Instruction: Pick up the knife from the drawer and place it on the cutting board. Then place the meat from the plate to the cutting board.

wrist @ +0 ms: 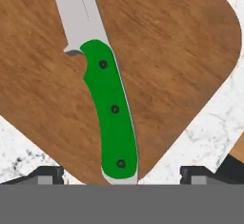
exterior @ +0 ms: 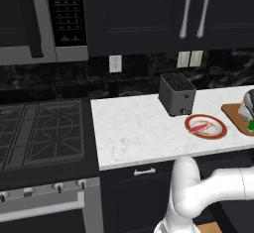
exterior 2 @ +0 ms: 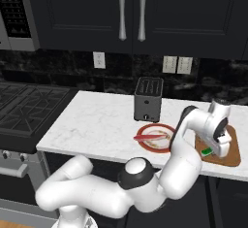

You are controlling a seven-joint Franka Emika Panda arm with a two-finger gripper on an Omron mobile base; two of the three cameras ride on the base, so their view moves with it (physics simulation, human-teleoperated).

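The knife [wrist: 112, 113], with a bright green handle and a grey blade, lies on the brown wooden cutting board [wrist: 181, 51], its handle end near the board's edge. My gripper [wrist: 121, 176] hovers just above it, open, its fingertips [wrist: 47, 174] standing wide apart on either side of the handle end. From the right base the gripper [exterior 2: 224, 147] hangs over the board [exterior 2: 233, 152] with the green knife [exterior 2: 207, 151] beside it. The red-rimmed plate [exterior 2: 145, 146] lies left of the board, and the reddish-pink meat [exterior 2: 147, 137] rests on it. The plate [exterior: 221, 130] and meat [exterior: 200, 127] also show from the left base.
A dark toaster [exterior 2: 148, 98] stands on the white marble counter [exterior 2: 97, 122] behind the plate. A gas stove [exterior: 42, 133] lies to the far left. Dark upper cabinets [exterior 2: 131, 13] hang above. The arm reaches over the counter's front edge to the board.
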